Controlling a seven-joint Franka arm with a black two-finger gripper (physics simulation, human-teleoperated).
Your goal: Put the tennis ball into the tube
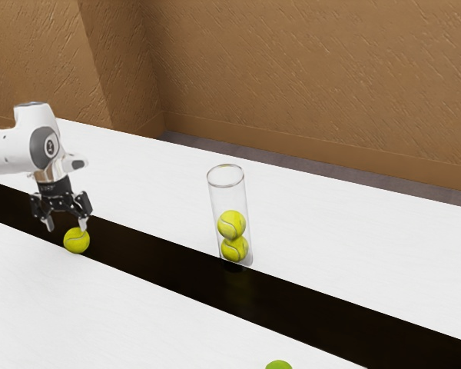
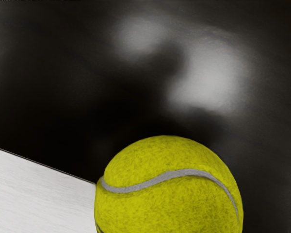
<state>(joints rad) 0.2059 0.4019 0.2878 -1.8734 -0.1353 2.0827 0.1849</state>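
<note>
"What's nearest us?"

"A green round thing, cut off by the bottom of the exterior view. Past it runs the white worktop, then a dark, shiny strip. The tennis ball sits at that strip's near edge, just under the tool."

"Has it got hold of it?"

"No, it's released. The fingers stand apart, and the ball lies nearer one of them. Whether that one touches, I can't tell from here."

"How would you expect the ball to behave?"

"Light, I'd say, with a bit of give. That fuzzy coat should grip well, so slipping worries me less than rolling. Nudge it with one finger and it could wander along the strip."

"So where would you take it?"

"Round its widest part, one finger on each side, the tool centred over it first. Pinch too high and it might squirt out downward. A moderate squeeze should do; it's hardly fragile."

"And farther off?"

"The clear tube, standing open at the top with two balls stacked inside. It looks snug, so I'd keep the fingertips clear of the rim. Behind it all there's the brown wall."
</note>
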